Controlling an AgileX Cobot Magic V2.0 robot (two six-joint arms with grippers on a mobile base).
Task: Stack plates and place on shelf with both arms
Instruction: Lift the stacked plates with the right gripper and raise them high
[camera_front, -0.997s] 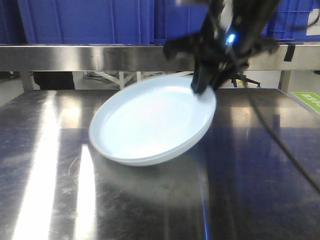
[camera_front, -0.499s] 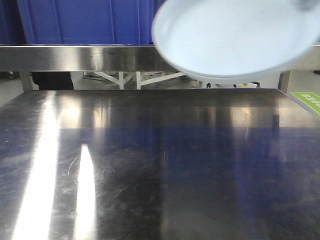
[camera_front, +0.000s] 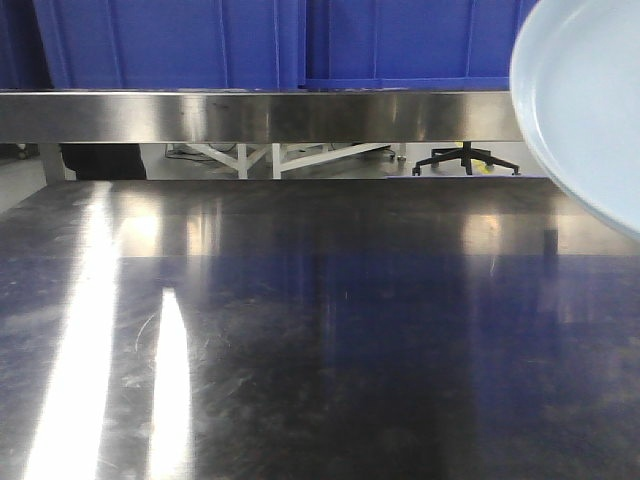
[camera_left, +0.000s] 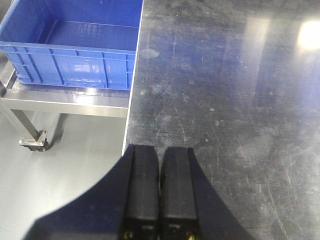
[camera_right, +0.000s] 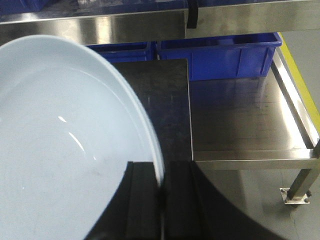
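Already off the table: plates carried toward the right edge of view

The plates (camera_front: 590, 110) are seen at the upper right of the front view, cut off by the frame edge and held clear of the steel table (camera_front: 300, 350). A second ago they were already held tilted above that table. Half a second ago they were raised at the upper centre. Stacking is therefore judged done and the carry to the shelf under way. Whether one plate or two is gripped cannot be told from the present views.

At the lower centre of the right wrist view, the rim is pinched by the right gripper (camera_right: 162, 200), which is closed to a narrow slit on it. The left gripper (camera_left: 160, 190) is seen with its fingers pressed together and nothing between them, so the load is borne by one arm only.

An open blue crate (camera_left: 75, 50) at the upper left of the left wrist view is shown empty. The other blue crates (camera_right: 220, 57), at the upper centre of the right wrist view, are seen from the side only, and their contents are hidden.
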